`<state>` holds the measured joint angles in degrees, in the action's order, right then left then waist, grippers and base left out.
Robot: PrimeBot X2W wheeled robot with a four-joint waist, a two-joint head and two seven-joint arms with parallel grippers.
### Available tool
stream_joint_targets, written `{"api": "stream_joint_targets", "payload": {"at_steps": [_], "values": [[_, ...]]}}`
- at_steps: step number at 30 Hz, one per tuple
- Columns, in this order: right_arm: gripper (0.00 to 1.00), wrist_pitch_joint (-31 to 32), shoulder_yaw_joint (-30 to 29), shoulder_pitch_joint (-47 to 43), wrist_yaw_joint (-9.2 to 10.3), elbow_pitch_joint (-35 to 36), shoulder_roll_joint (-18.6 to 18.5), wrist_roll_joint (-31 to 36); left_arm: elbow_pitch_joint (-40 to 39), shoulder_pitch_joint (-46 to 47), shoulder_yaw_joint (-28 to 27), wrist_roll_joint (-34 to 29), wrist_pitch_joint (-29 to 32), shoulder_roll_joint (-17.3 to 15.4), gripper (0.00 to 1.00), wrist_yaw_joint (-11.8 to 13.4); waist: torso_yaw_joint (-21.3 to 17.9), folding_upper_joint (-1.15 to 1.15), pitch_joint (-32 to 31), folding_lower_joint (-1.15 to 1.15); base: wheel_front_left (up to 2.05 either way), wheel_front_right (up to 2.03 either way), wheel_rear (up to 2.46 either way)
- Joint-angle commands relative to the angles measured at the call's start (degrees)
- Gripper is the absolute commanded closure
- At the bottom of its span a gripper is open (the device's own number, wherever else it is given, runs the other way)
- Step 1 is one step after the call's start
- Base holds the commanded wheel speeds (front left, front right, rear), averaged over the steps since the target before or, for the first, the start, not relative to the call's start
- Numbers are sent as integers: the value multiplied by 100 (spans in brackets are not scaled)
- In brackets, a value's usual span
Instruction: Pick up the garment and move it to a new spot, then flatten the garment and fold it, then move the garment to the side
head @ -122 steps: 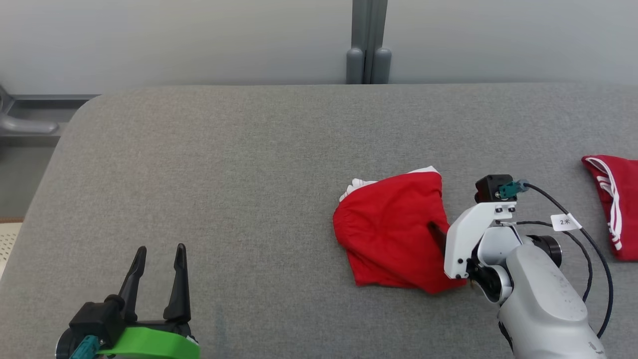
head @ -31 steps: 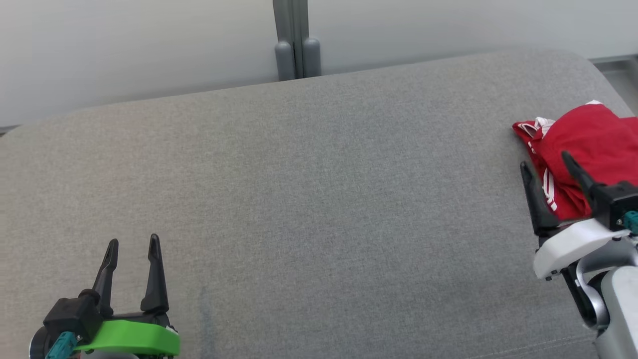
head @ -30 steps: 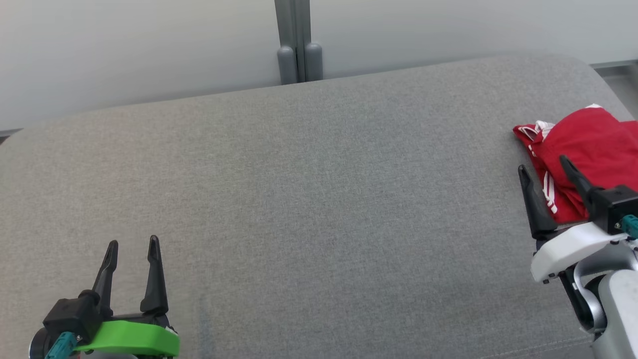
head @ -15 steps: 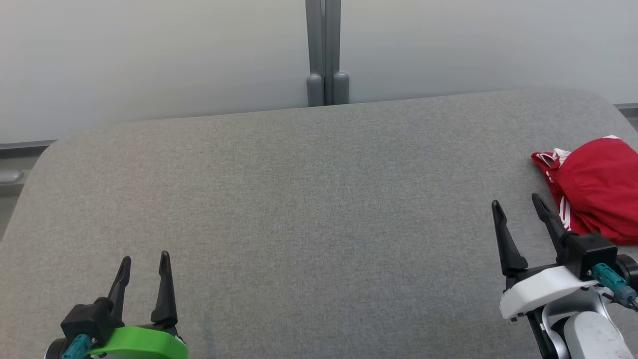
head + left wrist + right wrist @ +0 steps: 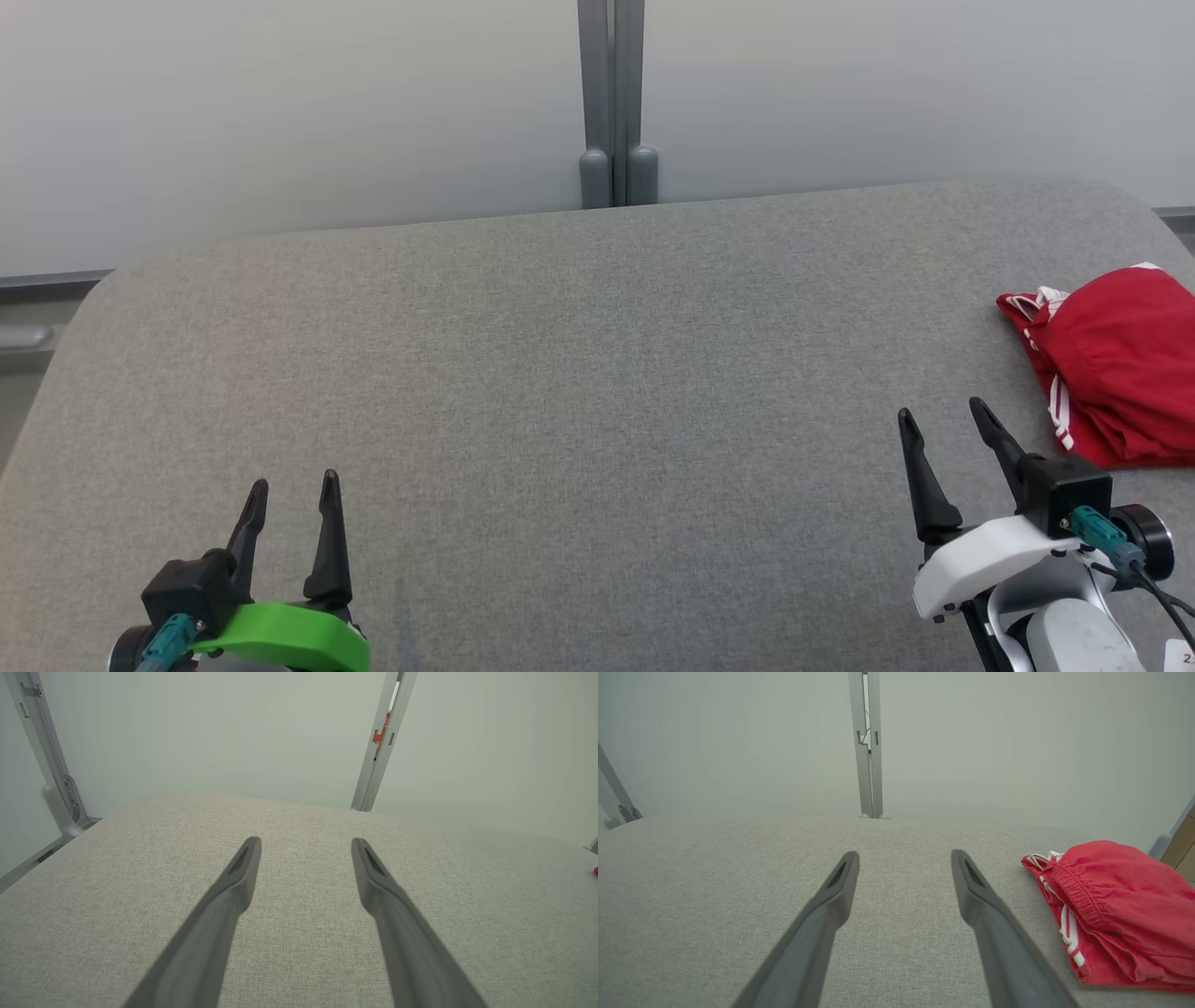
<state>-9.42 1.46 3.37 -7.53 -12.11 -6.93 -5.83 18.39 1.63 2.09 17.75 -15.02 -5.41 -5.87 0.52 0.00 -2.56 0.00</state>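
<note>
The garment [image 5: 1120, 373] is a red piece with white stripes, folded into a bundle at the right edge of the grey table [image 5: 560, 373]. In the right wrist view the garment [image 5: 1115, 910] lies to the right of my fingers, apart from them. My right gripper [image 5: 940, 420] stands open at the lower right, a little left of and nearer than the garment, with nothing between its fingers. My left gripper [image 5: 291, 485] stands open at the lower left, far from the garment. Both open pairs of fingers hover over bare fabric: right gripper [image 5: 905, 856], left gripper [image 5: 306, 842].
A pale wall with a grey upright post [image 5: 613, 103] runs behind the table's far edge. The table's rounded corners show at far left and far right. A grey metal frame [image 5: 60, 798] stands off the table's left side.
My right gripper has let go of the garment and drawn back toward me and to the left. The head camera has swung, shifting the whole picture. The left gripper holds its pose.
</note>
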Motion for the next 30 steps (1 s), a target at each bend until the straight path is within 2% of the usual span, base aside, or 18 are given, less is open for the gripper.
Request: {"api": "stream_joint_targets", "payload": {"at_steps": [1, 20, 21, 26, 30], "values": [[0, -10, -5, 80, 9, -35, 8, 3, 13, 100, -25, -25, -16, 2, 0, -19, 7, 0, 3, 0, 0, 0, 0], [0, -109, -18, 145, 9, -179, 84, 35, 129, 117, -110, -36, -16, 37, 0, -115, 4, 0, 28, 0, 0, 0, 0], [100, -77, -17, 107, 0, -168, 81, -2, 121, 77, -87, -45, 1, 38, 100, -112, 4, 0, 28, 0, 0, 0, 0], [100, -54, -17, -102, -1, -433, 126, -41, 374, -120, -49, -20, 46, 101, 100, -112, 3, 0, 29, 0, 0, 0, 0], [100, 70, -97, -47, -1, -452, 141, -509, 353, -63, -120, 389, 185, 109, 100, -115, 2, 0, 36, 0, 0, 0, 0]]}}
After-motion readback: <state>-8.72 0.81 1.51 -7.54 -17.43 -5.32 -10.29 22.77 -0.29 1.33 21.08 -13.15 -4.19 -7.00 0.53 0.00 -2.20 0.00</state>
